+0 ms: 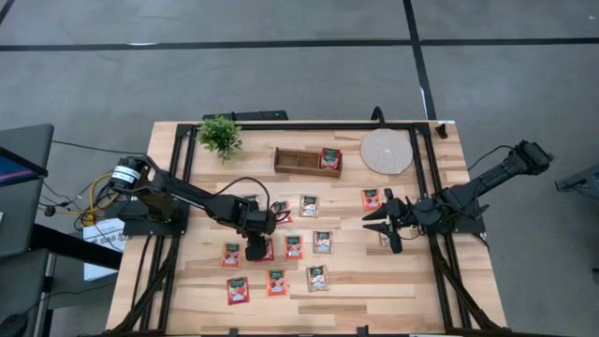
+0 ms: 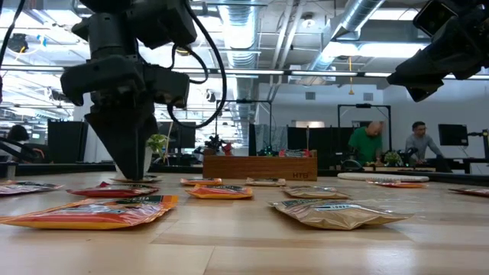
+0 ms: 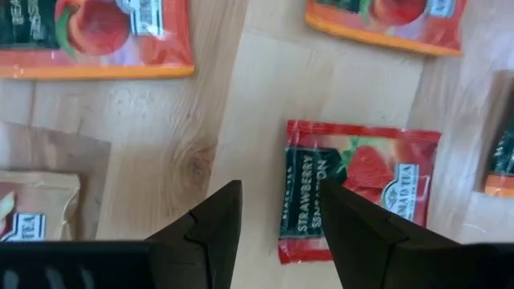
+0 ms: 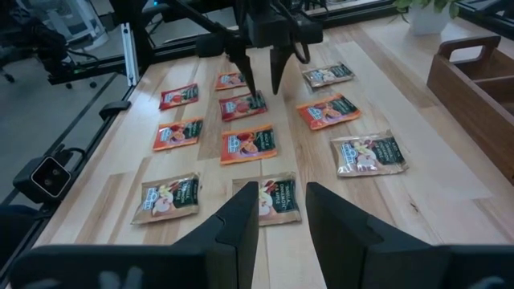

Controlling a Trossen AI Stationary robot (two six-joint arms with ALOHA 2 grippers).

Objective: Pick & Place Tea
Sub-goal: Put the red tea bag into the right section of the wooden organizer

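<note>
From above, the left gripper point(image 1: 257, 249) hangs over a red strawberry sachet point(image 1: 265, 248) on the bench point(image 1: 374, 290). Its wrist view shows fingers point(image 3: 210, 229) spread, straddling the sachet's point(image 3: 357, 186) dark end. The right gripper point(image 4: 281, 210) hovers, fingers parted, empty.

Both arms are showing matte black, jointed in blocky segments. Left arm point(image 1: 192, 197) is carrying a black cable looping behind its pincer, plus a silver-white ring with yellow and orange wires at the far shoulder end. Left gripper point(image 3: 277, 229) fingers point(image 3: 210, 229) are tapering to angular wedges. Right gripper point(image 4: 281, 217) fingers are looking alike.
</note>
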